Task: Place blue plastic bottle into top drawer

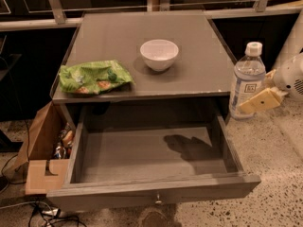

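- One grey cabinet (189, 82) fills most of the view. Its flat surface carries a bag and a bowl.
- Below it the top drawer (118, 196) is pulled well out. It is as wide as the cabinet, and a small metal knob (157, 200) sits at the middle of the front panel. A dark shadow (189, 148) lies on the drawer floor, towards the right.
- Left of the cabinet a brown cardboard box (40, 176) stands on the speckled floor (279, 174), its open top showing a jumble of small items.
- My hand (256, 97) comes in from the right edge, just beyond the cabinet's right front corner. Its tan fingers (259, 103) are pinching the blue plastic bottle (246, 79) low on the body.
- The bottle stands upright in that grip, long axis vertical and white cap pointing up. It is outside the drawer, to the right of the drawer's back right corner, and the label with its dark square faces the camera.
- A crumpled green bag (94, 76) lies on the front left of the surface.
- A white bowl (159, 54) sits near the middle, apart from the bag.
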Controlling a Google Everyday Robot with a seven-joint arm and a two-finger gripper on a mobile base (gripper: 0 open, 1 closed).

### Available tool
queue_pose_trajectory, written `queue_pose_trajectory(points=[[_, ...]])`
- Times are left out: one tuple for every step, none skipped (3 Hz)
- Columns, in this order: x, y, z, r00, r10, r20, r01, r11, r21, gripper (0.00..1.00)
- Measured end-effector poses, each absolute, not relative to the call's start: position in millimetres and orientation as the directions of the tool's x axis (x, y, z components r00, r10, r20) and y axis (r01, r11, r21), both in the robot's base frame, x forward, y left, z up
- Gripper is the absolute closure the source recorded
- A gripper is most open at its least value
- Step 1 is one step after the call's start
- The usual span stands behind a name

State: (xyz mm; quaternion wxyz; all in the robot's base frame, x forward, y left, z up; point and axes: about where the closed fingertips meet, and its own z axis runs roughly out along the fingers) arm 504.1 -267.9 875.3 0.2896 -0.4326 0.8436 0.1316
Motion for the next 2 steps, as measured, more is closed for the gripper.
queue_pose_trajectory(points=[[505,-262,874,-0.478,-0.615,-0.627,-0.788,0.615,-0.003,1.00],[501,-252,861,-0.519,-0.537,-0.665,-0.755,0.653,0.062,1.00]])
